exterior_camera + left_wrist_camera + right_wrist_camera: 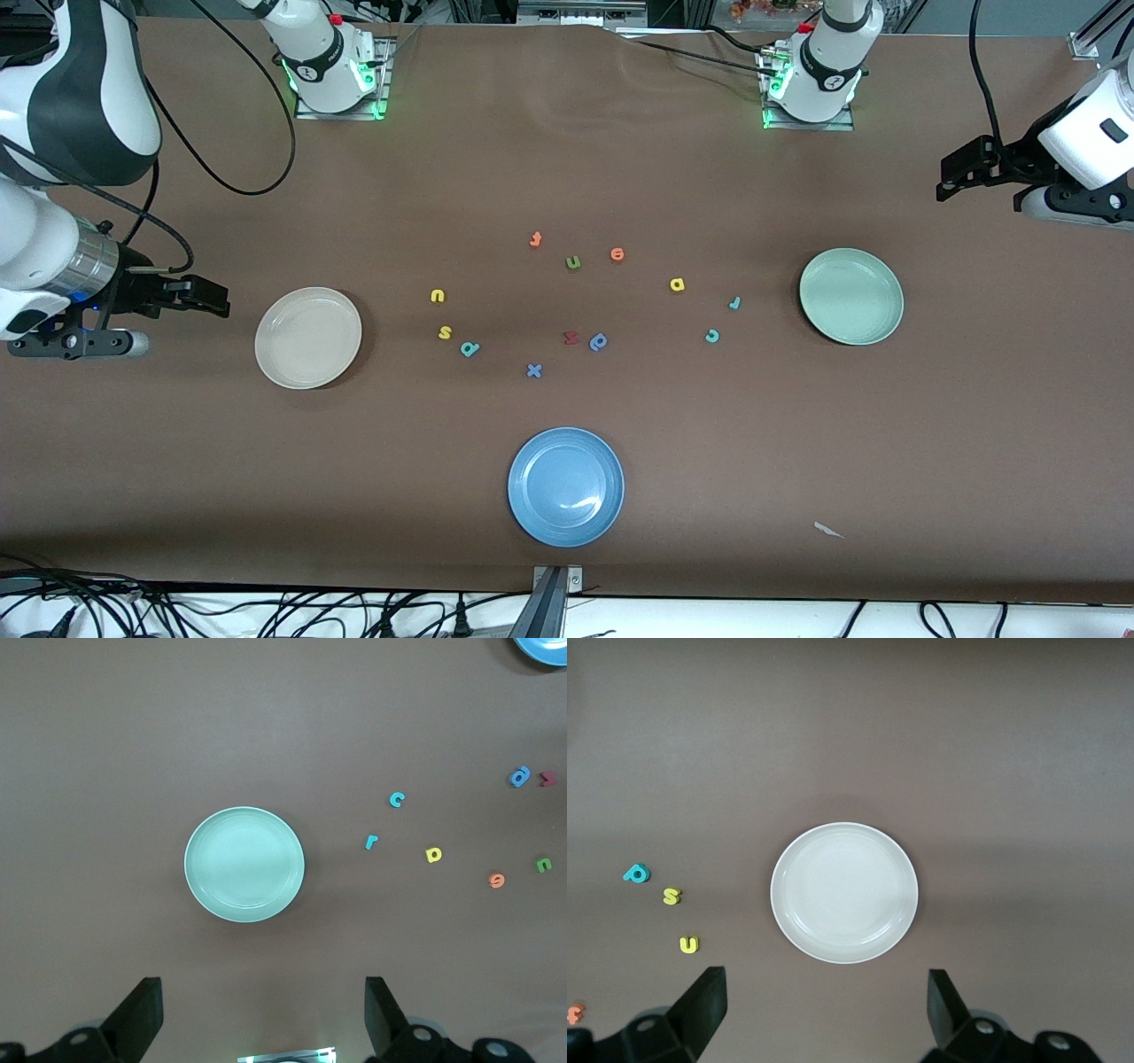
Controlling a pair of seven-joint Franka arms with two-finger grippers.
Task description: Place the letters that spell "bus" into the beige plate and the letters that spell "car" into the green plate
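Waiting open-fingered: both end effectors, letters untouched.

White arms, black joints, black tools, green-lit bases

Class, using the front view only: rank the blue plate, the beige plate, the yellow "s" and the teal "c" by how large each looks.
1. blue plate, though it lies nearest the camera, so its lead is unsure.
2. beige plate.
3. yellow "s" and teal "c": both tiny, alike, not ranked.

Letters [572, 262] lie between two plates [308, 338].
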